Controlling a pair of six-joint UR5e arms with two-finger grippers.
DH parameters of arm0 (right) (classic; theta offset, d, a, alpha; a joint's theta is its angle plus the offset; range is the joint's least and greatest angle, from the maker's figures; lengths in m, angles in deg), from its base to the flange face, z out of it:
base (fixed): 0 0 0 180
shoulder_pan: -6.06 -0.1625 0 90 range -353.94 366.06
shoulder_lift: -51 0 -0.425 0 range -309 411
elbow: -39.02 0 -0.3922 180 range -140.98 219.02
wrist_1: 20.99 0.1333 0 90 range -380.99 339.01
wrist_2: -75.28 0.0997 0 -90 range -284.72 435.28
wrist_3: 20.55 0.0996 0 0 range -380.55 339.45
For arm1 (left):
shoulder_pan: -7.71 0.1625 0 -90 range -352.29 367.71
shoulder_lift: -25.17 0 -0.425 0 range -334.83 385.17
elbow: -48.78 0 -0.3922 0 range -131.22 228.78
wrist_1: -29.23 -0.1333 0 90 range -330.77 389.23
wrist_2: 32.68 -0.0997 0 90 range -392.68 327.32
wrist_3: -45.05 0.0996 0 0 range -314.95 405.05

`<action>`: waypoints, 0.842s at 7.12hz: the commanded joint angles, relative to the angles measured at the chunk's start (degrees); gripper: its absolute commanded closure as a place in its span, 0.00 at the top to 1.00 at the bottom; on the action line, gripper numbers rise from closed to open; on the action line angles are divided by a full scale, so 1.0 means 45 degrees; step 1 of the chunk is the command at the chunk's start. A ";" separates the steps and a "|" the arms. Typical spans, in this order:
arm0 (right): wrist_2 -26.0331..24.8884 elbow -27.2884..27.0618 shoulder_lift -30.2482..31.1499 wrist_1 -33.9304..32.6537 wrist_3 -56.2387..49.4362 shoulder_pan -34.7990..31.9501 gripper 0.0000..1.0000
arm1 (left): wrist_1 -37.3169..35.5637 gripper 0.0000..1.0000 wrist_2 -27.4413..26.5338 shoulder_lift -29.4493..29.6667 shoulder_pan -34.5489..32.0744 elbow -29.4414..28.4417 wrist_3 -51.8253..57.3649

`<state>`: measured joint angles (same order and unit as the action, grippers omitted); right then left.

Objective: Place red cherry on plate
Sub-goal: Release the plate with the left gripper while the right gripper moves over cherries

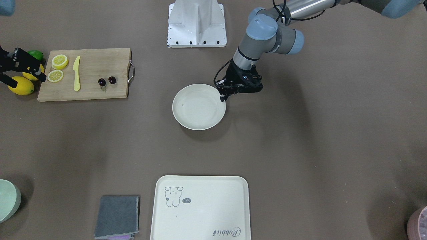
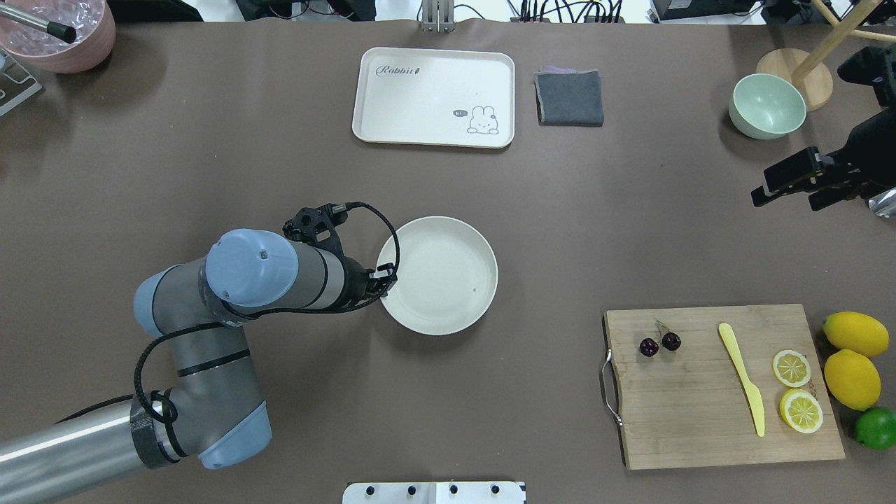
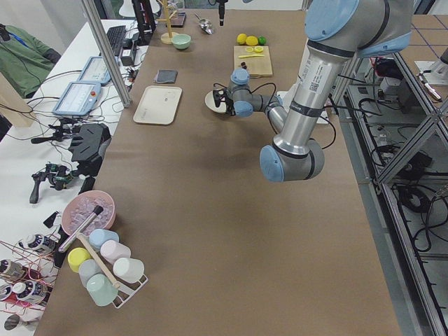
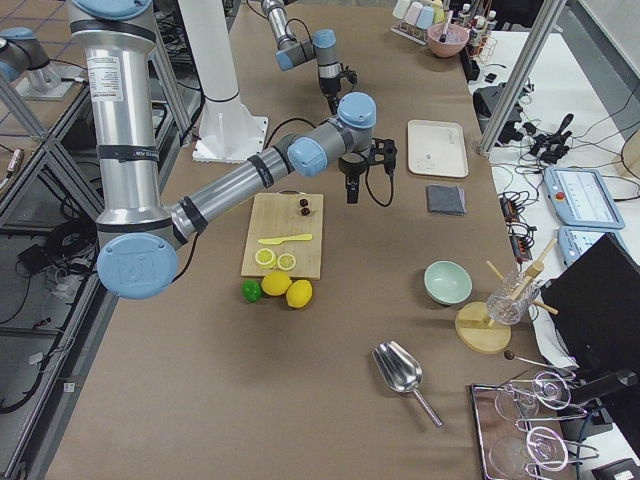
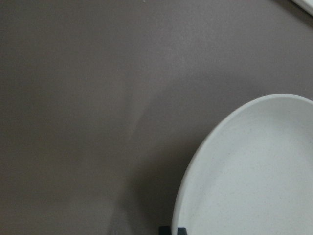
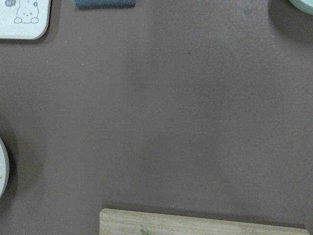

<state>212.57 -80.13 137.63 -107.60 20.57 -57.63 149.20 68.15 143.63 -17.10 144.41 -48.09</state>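
On a matte brown counter [image 2: 210,175], the left grey and blue robot arm reaches in from the left. Its black fingers [image 1: 223,97] are pressed together, pointing down and holding the near rim of the round, shallow, cream-white plate [image 2: 441,280]. The plate is smooth, faintly speckled and empty.

To the right, well apart from the plate, lies a rectangular pale wooden cutting board with a metal handle [image 2: 700,420]. The red cherry [image 2: 671,341], a pair of tiny glossy dark red fruits joined by thin stems, rests on the board near the handle end. Further right on the board are a slim yellow plastic knife [image 2: 742,378] and two cut lemon slices [image 2: 792,368]. Two whole yellow lemons [image 2: 855,333] and a green lime [image 2: 877,428] sit just past the board's far edge.

At the right edge, the right arm's black fingers [image 2: 787,199] hang spread and empty above the counter.

The pick-up appears not yet begun. The next move likely calls for the right fingers to lower over the cherries and pinch gently, since such small, round, slick fruit could roll or slip
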 commanded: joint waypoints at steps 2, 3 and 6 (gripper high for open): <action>-0.0294 -0.0241 -0.0208 0.0008 0.0434 0.0460 1.00 | 0.0000 0.15 0.0034 -0.0367 0.0201 0.0212 0.0053; -0.0507 -0.0454 -0.0208 0.0008 0.0588 0.0886 1.00 | 0.0000 0.97 -0.0004 -0.0367 0.0163 0.0272 0.0015; -0.2440 -0.0613 -0.0034 0.0845 0.0825 0.2955 1.00 | -0.0987 0.98 0.0886 -0.0740 -0.0983 0.1909 0.0170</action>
<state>203.97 -82.78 136.93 -105.41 24.18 -47.47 147.99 69.37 140.29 -18.58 150.32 -47.58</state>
